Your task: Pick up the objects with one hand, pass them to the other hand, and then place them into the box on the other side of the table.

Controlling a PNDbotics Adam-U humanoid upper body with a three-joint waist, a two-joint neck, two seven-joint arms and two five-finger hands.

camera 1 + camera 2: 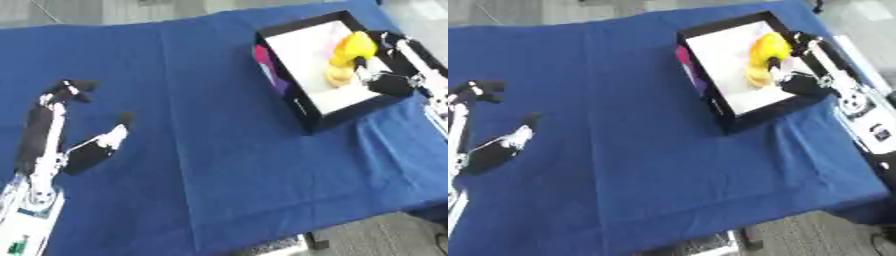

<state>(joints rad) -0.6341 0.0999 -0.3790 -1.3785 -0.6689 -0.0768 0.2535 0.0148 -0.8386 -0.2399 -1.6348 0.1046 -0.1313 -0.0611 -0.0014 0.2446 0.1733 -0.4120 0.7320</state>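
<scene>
One box [306,107] on the surface [219,150], far right. Black walls, white floor, sitting askew with one corner pointing toward the near side. A pink patch shows on the outside of its left wall; I cannot make out what it is.

Yellow objects in the box: I count two. One larger bright yellow object [353,46] toward the far right part of the floor, and one smaller, paler yellow object [338,76] just near of it. The two are touching or nearly so; I cannot tell which. Shapes too blurred to name.

My right hand [385,82] is over the right rim of the box, reaching in from the right side, right beside the two yellow objects. Its fingers are dark against the white floor and spread open, but I cannot tell whether they are pinching anything. Whether the hand touches either yellow object is also unclear.

My left hand [61,125] is at the left of the surface, well apart from the box. Fingers bent over toward the thumb with a wide gap between, thumb out to the right, holding nothing. It lies low over the blue cloth [175,75].

One blue cloth covers the whole surface, creased along a few fold lines. No other loose objects are visible on it.
</scene>
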